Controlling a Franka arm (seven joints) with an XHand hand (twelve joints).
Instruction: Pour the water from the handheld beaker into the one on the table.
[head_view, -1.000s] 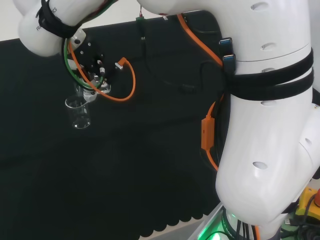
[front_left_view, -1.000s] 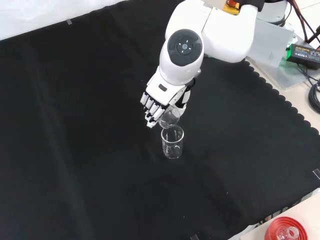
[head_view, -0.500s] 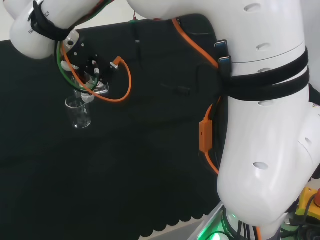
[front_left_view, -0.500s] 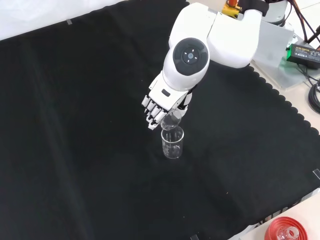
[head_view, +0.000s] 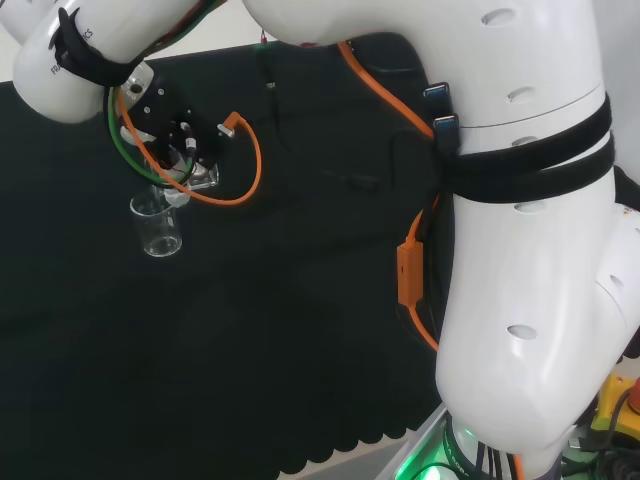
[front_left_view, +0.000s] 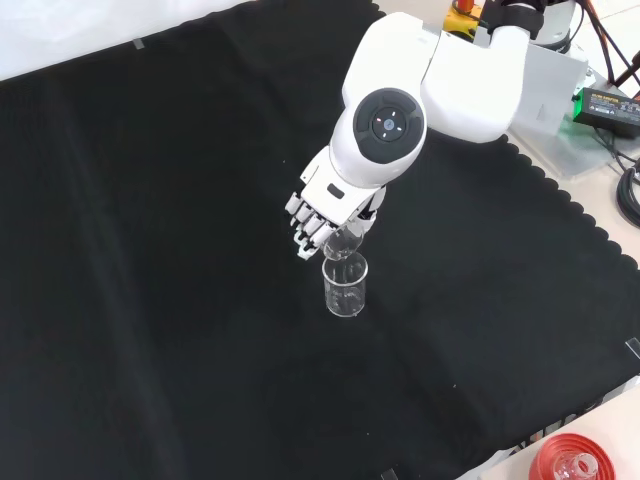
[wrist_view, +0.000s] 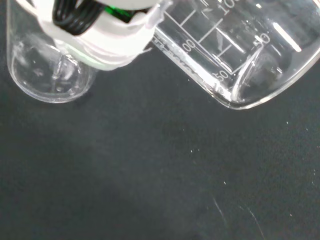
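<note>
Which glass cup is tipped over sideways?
The beaker in the hand, the held beaker. It leans above the other beaker, which stands upright on the cloth.

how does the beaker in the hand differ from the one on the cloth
The held beaker is tilted over; the standing beaker is upright on the black cloth. The held beaker is up in the hand, fingers curled round it; the standing beaker is untouched, just below its mouth. Both are clear glass.

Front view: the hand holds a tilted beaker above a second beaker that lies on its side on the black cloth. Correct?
Not quite. In the front view the second beaker stands upright on the black cloth, not on its side. The hand does hold a tilted beaker above it.
</note>
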